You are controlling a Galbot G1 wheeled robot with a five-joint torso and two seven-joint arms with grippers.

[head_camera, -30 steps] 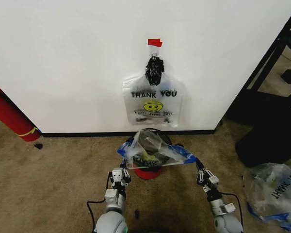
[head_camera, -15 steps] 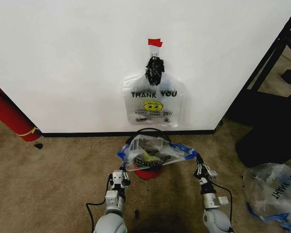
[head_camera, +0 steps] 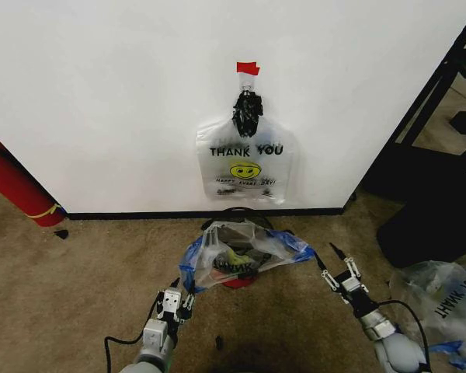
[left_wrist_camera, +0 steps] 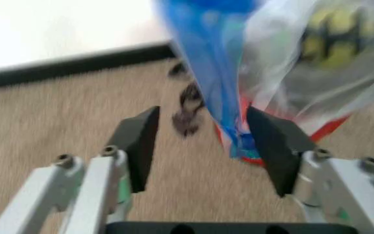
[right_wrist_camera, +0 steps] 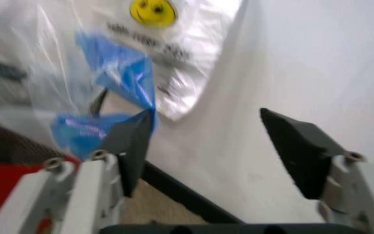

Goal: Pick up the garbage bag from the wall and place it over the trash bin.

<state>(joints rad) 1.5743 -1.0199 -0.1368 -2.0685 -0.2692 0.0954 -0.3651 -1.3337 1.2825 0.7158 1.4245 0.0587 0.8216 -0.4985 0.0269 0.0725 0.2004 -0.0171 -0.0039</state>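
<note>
Head view: garbage bag (head_camera: 241, 256) draped over trash bin (head_camera: 237, 281), left claw (head_camera: 172, 305) and right claw (head_camera: 343, 273) spread, empty.

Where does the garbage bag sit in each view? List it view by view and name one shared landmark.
Head view: the garbage bag lies draped over the trash bin, at the foot of the wall.
Left wrist view: its blue edge hangs just beyond the open left pincer.
Right wrist view: its blue patches lie beside the open right pincer.
Shared landmark: the black baseboard, seen in all three.

Red cylinder (head_camera: 14, 189), THANK YOU bag (head_camera: 246, 165)
</note>
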